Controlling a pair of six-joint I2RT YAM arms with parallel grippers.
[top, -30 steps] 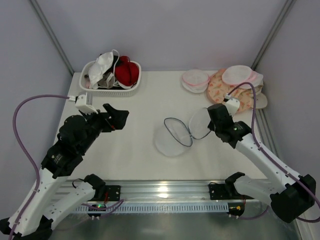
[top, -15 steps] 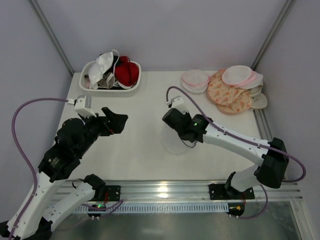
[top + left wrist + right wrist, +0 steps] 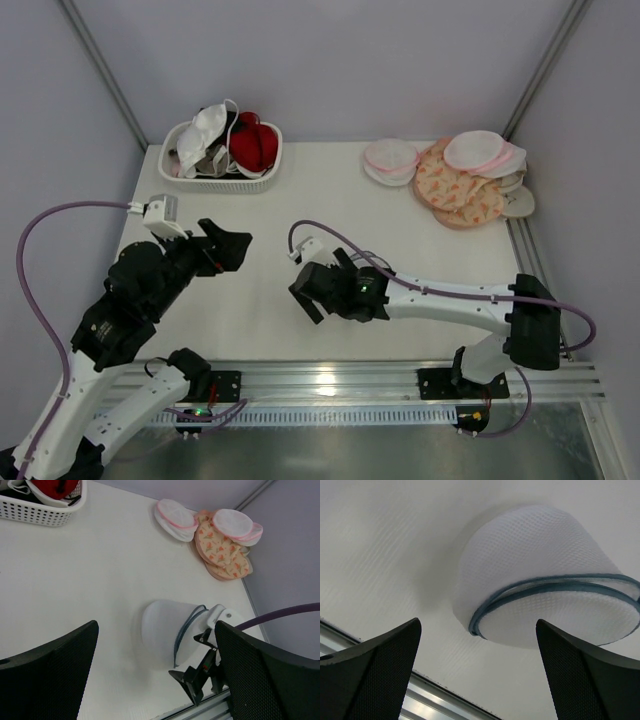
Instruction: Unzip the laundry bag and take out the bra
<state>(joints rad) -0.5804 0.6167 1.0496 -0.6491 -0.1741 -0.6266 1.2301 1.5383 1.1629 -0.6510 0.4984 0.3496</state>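
The laundry bag [image 3: 530, 550], a white mesh pouch with a blue-grey zipper rim [image 3: 555, 584], lies puffed up on the table; the rim shows as two bands that part toward the right. My right gripper [image 3: 477, 621] is open and low just in front of the bag, with nothing between its fingers. In the top view the right gripper [image 3: 305, 295] sits mid-table and its arm hides most of the bag. My left gripper [image 3: 156, 624] is open higher up and looks down on the laundry bag [image 3: 162, 630]. A white bra [image 3: 207, 127] with thin straps lies in the basket.
A white basket [image 3: 225, 180] at the back left also holds a red garment [image 3: 252, 145]. Pink-rimmed white pouches [image 3: 390, 158] and peach patterned pouches [image 3: 455, 190] are piled at the back right. An aluminium rail [image 3: 330, 378] runs along the near edge.
My right arm swung left from the right side across the bag to mid-table, and its jaws went from shut to open. The left arm sank back slightly.
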